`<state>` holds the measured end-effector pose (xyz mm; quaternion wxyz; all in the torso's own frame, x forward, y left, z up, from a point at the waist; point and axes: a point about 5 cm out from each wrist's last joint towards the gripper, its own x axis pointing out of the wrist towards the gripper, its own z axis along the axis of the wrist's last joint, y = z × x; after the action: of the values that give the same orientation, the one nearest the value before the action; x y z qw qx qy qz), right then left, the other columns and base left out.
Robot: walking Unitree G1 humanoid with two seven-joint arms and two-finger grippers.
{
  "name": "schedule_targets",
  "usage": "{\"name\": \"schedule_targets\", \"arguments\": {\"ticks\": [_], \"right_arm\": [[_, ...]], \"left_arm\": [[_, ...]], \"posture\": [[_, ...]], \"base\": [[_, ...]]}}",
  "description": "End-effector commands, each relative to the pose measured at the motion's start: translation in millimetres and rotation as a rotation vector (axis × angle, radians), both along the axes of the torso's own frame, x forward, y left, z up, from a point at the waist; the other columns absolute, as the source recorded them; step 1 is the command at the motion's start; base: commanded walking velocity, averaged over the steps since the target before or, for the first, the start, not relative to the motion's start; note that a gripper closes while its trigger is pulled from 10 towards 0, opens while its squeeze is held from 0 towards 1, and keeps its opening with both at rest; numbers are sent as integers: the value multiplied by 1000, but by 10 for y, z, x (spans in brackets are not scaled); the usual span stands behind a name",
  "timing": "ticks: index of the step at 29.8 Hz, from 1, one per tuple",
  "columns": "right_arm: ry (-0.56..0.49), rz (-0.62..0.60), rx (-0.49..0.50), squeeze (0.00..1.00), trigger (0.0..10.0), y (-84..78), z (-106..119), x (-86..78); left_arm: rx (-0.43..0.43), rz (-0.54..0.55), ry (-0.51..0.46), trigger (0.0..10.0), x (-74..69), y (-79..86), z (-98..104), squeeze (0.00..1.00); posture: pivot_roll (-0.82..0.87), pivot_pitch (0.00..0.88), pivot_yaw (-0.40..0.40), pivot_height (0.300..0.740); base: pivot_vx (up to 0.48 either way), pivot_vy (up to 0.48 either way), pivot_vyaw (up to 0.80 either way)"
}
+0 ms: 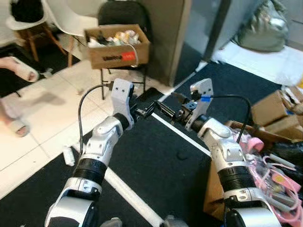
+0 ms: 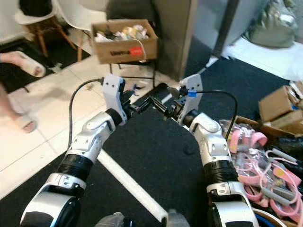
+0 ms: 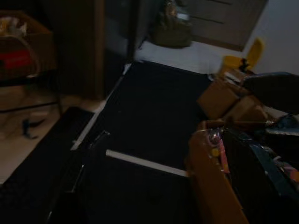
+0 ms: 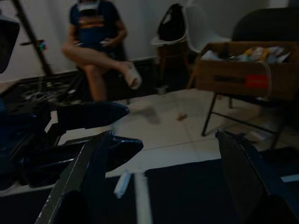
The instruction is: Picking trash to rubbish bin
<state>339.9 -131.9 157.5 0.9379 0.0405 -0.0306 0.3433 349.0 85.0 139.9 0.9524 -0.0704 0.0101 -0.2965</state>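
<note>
A small white piece of trash [image 1: 68, 156] lies on the edge of the black mat [image 1: 161, 161]; it also appears in the right wrist view as a pale scrap [image 4: 122, 184]. Both arms are raised over the mat, tips nearly meeting. My left gripper [image 1: 147, 109] is open and holds nothing. My right gripper [image 1: 169, 111] is open too, its fingers [image 4: 79, 186] spread wide and empty. A cardboard box [image 1: 118, 45] full of mixed rubbish rests on a black chair ahead. A yellow bin [image 3: 238, 63] stands far off in the left wrist view.
A person's sandalled feet [image 1: 19, 71] are to the left, and the person sits in a chair [image 4: 96, 42]. An open carton with pink items [image 1: 265, 156] stands close on my right, with more boxes [image 1: 272, 106] behind. A white chair [image 1: 71, 19] stands behind the box.
</note>
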Motion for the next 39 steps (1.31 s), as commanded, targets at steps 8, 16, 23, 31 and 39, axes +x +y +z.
{"name": "schedule_targets", "arguments": {"ticks": [8,16,23,31,39], "right_arm": [[4,-3,-13,0,10000,-16,-12,-4],[-7,11,-60,0,10000,-4,-21,-10],[-12,15,-69,0,10000,-2,-18,-14],[-17,22,-77,0,10000,3,-19,-18],[-22,28,-77,0,10000,7,-21,-24]], "left_arm": [[-3,-12,-2,10000,-1,-29,8,0],[-28,-6,12,10000,8,-16,7,0],[-33,-8,15,10000,9,-18,10,0],[-35,-10,17,10000,9,-16,6,0],[-38,-16,14,10000,8,-19,8,0]], "posture": [[-61,0,7,740],[-64,0,8,740],[-63,0,7,740],[-63,0,8,740],[-64,0,9,740]], "base": [[-339,0,0],[0,0,477],[0,0,788],[0,0,784],[0,0,781]]}}
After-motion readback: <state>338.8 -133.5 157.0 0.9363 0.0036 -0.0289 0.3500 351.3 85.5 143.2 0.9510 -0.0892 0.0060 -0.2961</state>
